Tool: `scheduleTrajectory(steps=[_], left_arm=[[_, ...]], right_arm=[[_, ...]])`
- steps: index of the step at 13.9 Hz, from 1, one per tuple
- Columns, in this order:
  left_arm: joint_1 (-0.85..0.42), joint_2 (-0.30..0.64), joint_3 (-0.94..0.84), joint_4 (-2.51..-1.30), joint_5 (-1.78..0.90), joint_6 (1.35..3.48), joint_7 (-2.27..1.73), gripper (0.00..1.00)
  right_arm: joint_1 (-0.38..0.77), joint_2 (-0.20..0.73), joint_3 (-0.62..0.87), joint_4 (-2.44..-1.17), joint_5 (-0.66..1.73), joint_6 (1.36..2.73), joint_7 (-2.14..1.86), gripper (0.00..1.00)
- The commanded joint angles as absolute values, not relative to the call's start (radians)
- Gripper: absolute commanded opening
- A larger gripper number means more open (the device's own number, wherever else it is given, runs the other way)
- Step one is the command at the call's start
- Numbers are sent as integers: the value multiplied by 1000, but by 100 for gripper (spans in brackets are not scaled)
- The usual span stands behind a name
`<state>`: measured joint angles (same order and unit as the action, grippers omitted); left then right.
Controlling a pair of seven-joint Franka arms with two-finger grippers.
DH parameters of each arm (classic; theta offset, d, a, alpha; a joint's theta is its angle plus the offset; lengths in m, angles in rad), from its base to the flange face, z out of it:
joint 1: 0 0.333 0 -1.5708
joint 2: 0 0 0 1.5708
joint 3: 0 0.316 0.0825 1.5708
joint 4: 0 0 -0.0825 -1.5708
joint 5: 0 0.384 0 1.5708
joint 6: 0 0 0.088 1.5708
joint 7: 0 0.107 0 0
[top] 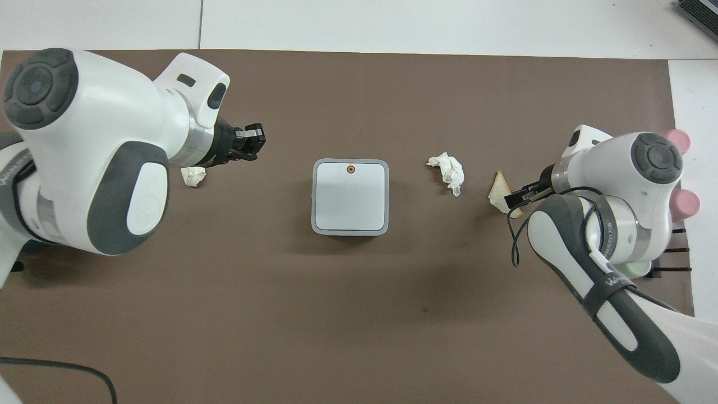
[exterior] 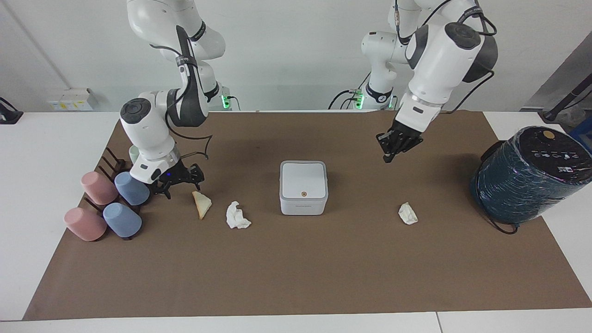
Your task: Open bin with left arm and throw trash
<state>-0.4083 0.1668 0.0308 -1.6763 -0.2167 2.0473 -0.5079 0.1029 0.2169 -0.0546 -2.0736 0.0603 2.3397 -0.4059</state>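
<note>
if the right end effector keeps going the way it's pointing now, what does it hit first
Most likely the bread slice. The right end effector is low, tipped down beside it, fingers spread. Depth is hard to judge, so it may meet the brown mat first.

One bin [exterior: 303, 187], three scraps [exterior: 238, 216], four visible cups [exterior: 121, 220].

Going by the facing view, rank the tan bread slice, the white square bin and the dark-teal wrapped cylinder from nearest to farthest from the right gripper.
From the right gripper:
1. Tan bread slice, just beside the gripper.
2. White square bin, mid-table.
3. Dark-teal wrapped cylinder, at the left arm's end.
</note>
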Motion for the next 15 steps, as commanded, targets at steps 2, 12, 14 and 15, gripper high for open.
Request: scheduleTrajectory(steps=[2,12,14,15], left_arm=[[-477,201,46,-1697,-270,2166,-571,0],[-607,268,46,-1770,-339,2341,-603,0],[-623,268,46,-1775,-339,2345,-604,0],[-624,270,46,-1778,-339,2345,-603,0]], right_arm=[[103,233,-54,-2097,78,2370,-514,77],[124,268,-52,-2148,121,2471,-568,35],[126,268,-52,-2146,147,2470,-558,0],[126,267,-52,-2146,159,2470,-533,0]])
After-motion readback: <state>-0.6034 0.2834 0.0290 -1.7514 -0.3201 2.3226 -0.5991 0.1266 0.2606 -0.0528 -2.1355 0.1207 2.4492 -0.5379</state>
